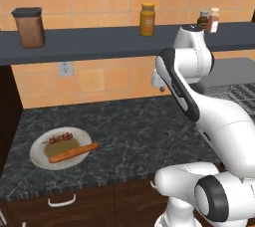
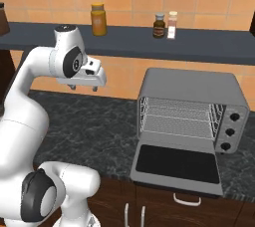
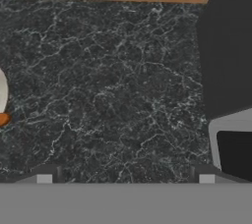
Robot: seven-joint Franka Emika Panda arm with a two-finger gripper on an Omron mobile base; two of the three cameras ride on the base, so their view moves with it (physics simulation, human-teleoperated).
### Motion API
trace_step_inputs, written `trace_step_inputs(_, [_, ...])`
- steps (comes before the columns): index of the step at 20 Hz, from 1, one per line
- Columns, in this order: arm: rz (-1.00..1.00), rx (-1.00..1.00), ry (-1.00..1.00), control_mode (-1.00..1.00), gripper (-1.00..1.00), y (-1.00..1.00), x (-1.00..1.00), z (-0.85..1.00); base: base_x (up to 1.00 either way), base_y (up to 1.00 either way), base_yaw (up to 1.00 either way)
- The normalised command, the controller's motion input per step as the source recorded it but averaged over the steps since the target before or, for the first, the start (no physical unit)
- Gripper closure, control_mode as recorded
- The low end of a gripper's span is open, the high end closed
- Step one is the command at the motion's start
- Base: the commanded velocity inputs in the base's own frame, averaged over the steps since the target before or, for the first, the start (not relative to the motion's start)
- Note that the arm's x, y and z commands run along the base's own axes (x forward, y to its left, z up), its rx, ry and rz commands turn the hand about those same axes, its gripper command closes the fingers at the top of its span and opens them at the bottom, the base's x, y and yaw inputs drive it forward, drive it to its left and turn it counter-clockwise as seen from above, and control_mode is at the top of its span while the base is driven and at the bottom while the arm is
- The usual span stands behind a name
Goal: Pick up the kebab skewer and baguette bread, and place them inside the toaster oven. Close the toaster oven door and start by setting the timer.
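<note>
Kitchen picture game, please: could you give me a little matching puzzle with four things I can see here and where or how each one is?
Things:
1. baguette bread
2. toaster oven door
3. gripper
4. yellow jar

States:
A. folded down open
B. on the shelf
C. lying across the plate, beside the kebab skewer
D. open, empty, above the counter

Pairs: 1-C, 2-A, 3-D, 4-B
</note>
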Motion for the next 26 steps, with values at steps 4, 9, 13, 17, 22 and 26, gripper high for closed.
trace_step_inputs(4, [0.00, 0.00, 0.00, 1.00, -1.00, 0.00, 0.00, 0.00, 0.09, -0.34, 0.00])
trace_step_inputs(9, [0.00, 0.00, 0.00, 1.00, -1.00, 0.00, 0.00, 0.00, 0.05, -0.22, 0.00])
trace_step_inputs(13, [0.00, 0.00, 0.00, 1.00, -1.00, 0.00, 0.00, 0.00, 0.00, 0.00, 0.00])
trace_step_inputs(17, [0.00, 0.00, 0.00, 1.00, -1.00, 0.00, 0.00, 0.00, 0.00, 0.00, 0.00])
trace_step_inputs(22, [0.00, 0.00, 0.00, -1.00, -1.00, 0.00, 0.00, 0.00, 0.00, 0.00, 0.00])
trace_step_inputs(26, [0.00, 0.00, 0.00, -1.00, -1.00, 0.00, 0.00, 0.00, 0.00, 0.00, 0.00])
